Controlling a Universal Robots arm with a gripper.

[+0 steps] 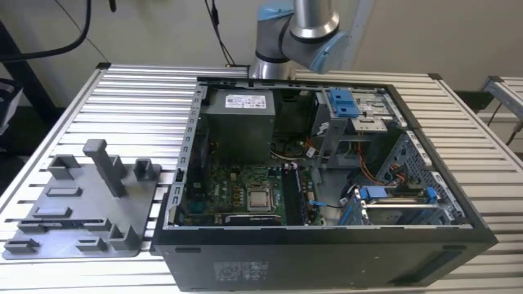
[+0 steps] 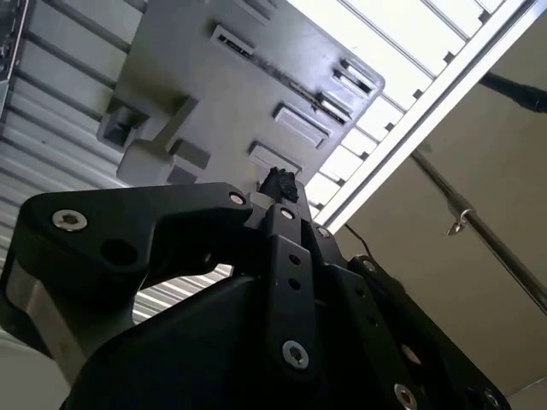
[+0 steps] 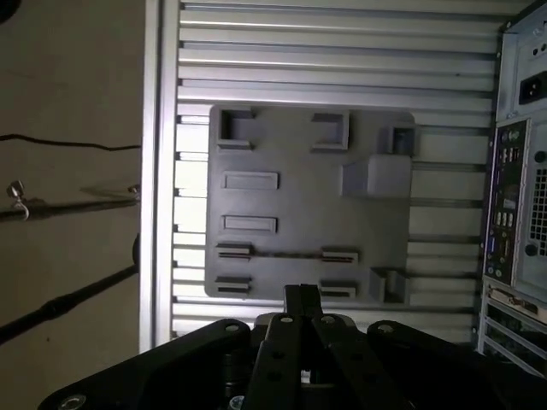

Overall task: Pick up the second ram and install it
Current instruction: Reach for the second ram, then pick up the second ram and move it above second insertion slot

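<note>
The second ram (image 3: 286,254) stands on edge as a thin dark strip between two slotted holders of the grey tray (image 3: 299,196). In the exterior view the second ram (image 1: 70,223) lies near the tray's (image 1: 82,196) front. The same strip (image 2: 295,85) crosses the tray (image 2: 214,94) in the second wrist view. My gripper (image 3: 302,297) hovers high over the tray's edge, a short way from the ram, with its black fingers pressed together and nothing between them. Its tips (image 2: 280,182) point toward the tray.
The open computer case (image 1: 327,245) stands to the exterior view's right of the tray, on a slatted metal table (image 1: 131,98). Inside are a green motherboard (image 1: 237,199) and a dark stick (image 1: 291,196) seated upright. The arm's elbow (image 1: 298,37) rises behind the case. The table edge (image 3: 154,213) borders the floor.
</note>
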